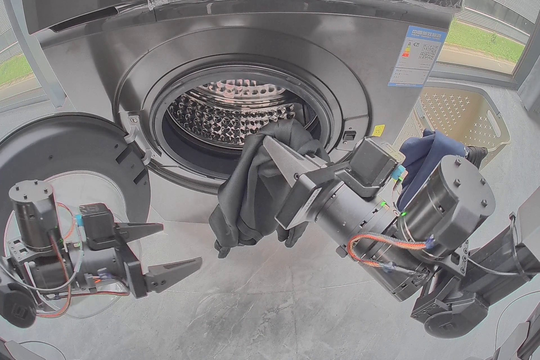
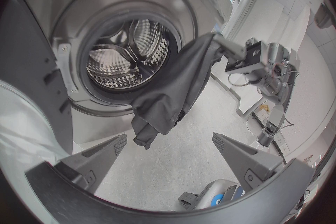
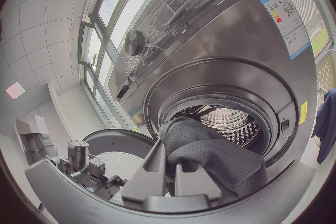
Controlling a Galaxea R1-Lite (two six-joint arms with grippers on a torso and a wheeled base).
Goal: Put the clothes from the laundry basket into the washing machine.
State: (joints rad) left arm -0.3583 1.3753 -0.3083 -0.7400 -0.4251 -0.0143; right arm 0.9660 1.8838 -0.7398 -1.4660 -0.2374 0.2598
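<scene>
A dark grey garment [image 1: 253,187] hangs from my right gripper [image 1: 277,150], which is shut on its top edge just in front of the washing machine's open drum [image 1: 230,111]. The cloth drapes down over the lower rim of the opening toward the floor. In the right wrist view the garment [image 3: 213,154] bunches over the shut gripper [image 3: 169,161]. From the left wrist view the garment [image 2: 171,95] dangles before the drum [image 2: 126,56]. My left gripper [image 1: 163,248] stands open and holds nothing, low at the left near the open door [image 1: 67,153]. A dark blue garment [image 1: 424,158] lies over the laundry basket [image 1: 467,116] at the right.
The round door is swung open to the left beside my left arm. The basket stands on the floor right of the machine [image 1: 253,29]. Bare grey floor [image 1: 253,299] spreads in front of the machine.
</scene>
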